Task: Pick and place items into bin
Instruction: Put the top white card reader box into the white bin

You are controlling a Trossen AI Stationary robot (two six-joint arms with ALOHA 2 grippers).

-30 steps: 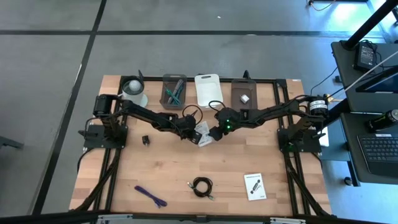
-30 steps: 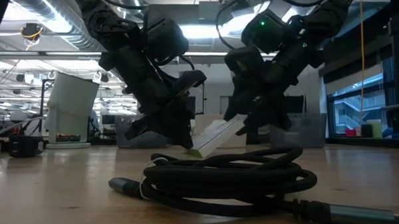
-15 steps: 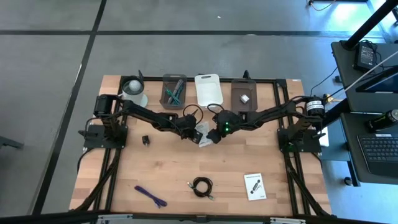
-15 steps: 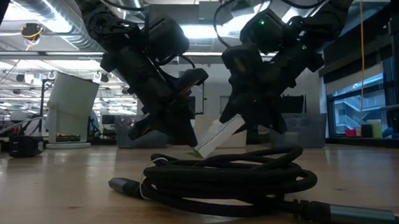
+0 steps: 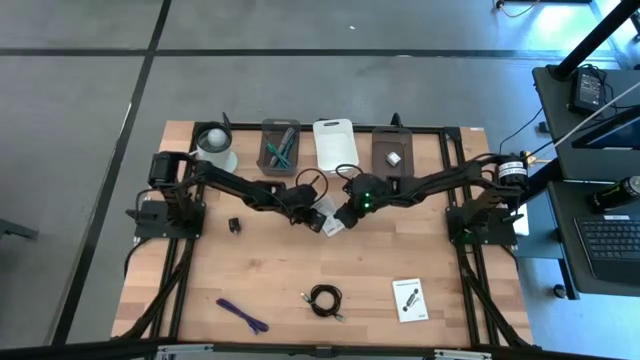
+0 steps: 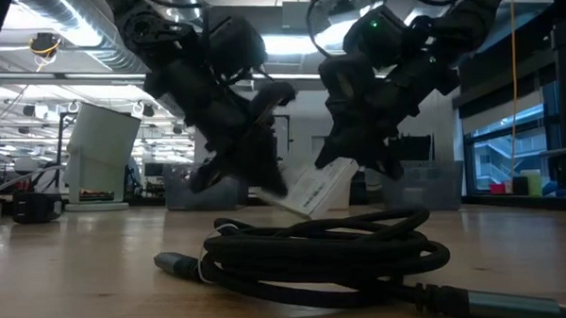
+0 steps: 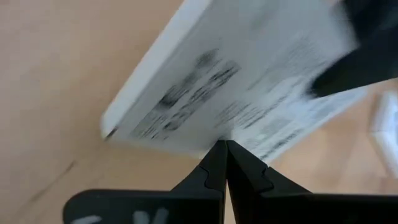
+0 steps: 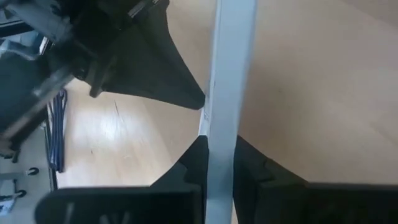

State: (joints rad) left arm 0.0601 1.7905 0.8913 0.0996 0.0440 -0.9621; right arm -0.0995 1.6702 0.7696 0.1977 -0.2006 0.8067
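A white printed card (image 5: 326, 218) hangs tilted between my two grippers at the table's middle. My left gripper (image 5: 316, 214) comes at it from the left and my right gripper (image 5: 336, 218) from the right, the right one shut on it. In the low view the card (image 6: 320, 188) slants up toward the right gripper (image 6: 351, 168). Lying flat on the table are a coiled black cable (image 5: 325, 298), a purple stick (image 5: 242, 315), a second card (image 5: 410, 298) and a tiny black block (image 5: 233, 225). A grey bin (image 5: 280, 148) at the far edge holds teal tools. My left gripper meets the card's near edge (image 7: 219, 138) only at the tips of its shut fingers, slanting down from the table's left. Whether a layer lies between the tips does not show. My right gripper pinches the card's edge (image 8: 219, 146) between its two fingers, one on each face, slanting down from the table's right. The card stands edge-on between them and tilted; in the low view the cable hides its lowest corner.
At the far edge stand a round tub with a white top (image 5: 215, 145), a white tray (image 5: 333, 143) and a brown bin (image 5: 391, 152) holding a small whitish piece. Black frame rails run along the left and right sides. Bare wood lies around the card and toward the near edge.
My right gripper has shut its fingers on the card, which my left gripper was only touching with its shut tips. Both grippers have stayed at the table's middle and tipped slightly. The card has turned a little between them.
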